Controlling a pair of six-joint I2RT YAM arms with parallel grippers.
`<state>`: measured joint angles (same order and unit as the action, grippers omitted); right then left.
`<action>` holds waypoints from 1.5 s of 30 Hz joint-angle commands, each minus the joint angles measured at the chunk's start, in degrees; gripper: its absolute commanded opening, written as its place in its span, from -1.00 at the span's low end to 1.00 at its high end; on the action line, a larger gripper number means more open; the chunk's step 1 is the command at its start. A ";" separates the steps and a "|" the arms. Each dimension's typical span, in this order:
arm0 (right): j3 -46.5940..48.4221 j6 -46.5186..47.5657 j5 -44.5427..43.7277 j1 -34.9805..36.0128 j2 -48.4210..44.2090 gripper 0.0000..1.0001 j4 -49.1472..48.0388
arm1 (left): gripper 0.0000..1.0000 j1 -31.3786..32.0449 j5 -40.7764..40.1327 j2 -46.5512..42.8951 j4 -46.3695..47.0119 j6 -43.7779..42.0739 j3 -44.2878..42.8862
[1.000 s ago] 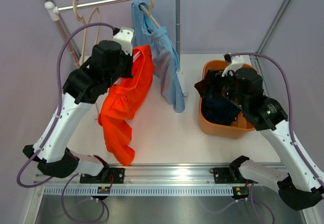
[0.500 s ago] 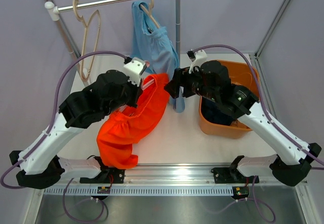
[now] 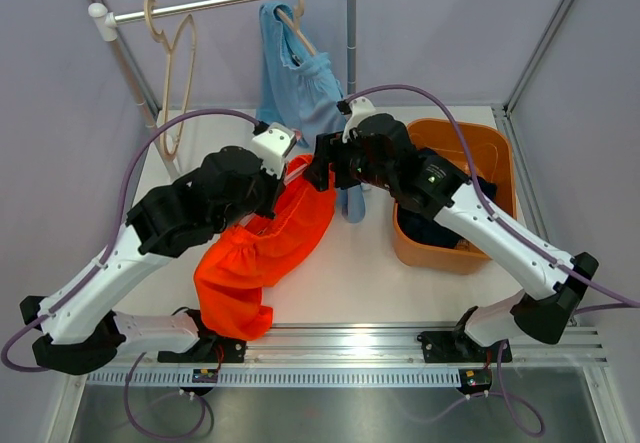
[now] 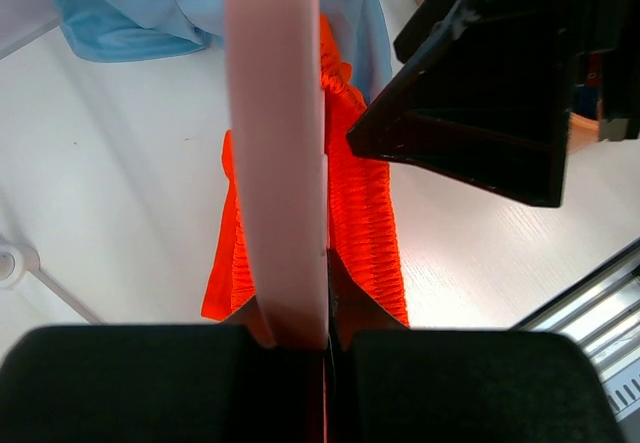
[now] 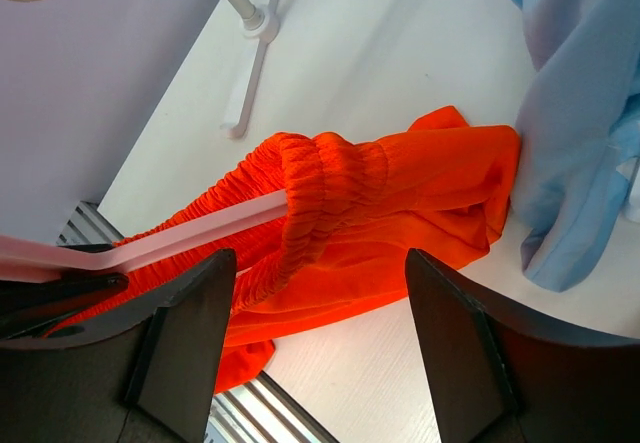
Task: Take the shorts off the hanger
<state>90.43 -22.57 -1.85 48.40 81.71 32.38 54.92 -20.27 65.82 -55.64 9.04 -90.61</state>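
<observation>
Two grips hidden overhead, plain from wrists: left gripper [image 4: 327, 341] clamped on pink hanger [image 4: 275, 163], right gripper [image 5: 315, 298] spread wide above orange shorts [image 5: 400, 193].

— How much of the hanger did the left wrist camera catch?
— Only a blurred pink bar. The hanger [image 4: 275, 143] was cut off by the top edge, and the right arm [image 4: 480, 83] beside it was a soft black shape cropped at the right.
— And elsewhere?
— From above, that arm covered much of the navy shorts [image 3: 432, 231] in the basket [image 3: 420, 255]. The right wrist view cropped the light blue shorts [image 5: 570, 133] at its top and right edges.
</observation>
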 commanded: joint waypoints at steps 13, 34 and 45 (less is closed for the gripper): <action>4.93 -0.37 -7.12 0.82 4.95 -0.48 -0.56 | -1.00 0.28 0.94 -2.80 4.84 -1.65 -0.53; 10.20 -0.63 -19.69 -6.30 10.75 -1.00 3.74 | -1.00 0.28 9.20 -10.54 -1.40 -4.47 0.61; 9.33 -0.90 -18.37 -8.06 11.28 -1.00 3.39 | -1.00 0.28 8.06 -15.46 0.26 -4.03 1.40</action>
<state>98.67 -24.10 -14.26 43.11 92.05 36.32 54.85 -14.09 53.69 -56.97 5.76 -88.20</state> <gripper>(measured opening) 0.027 0.054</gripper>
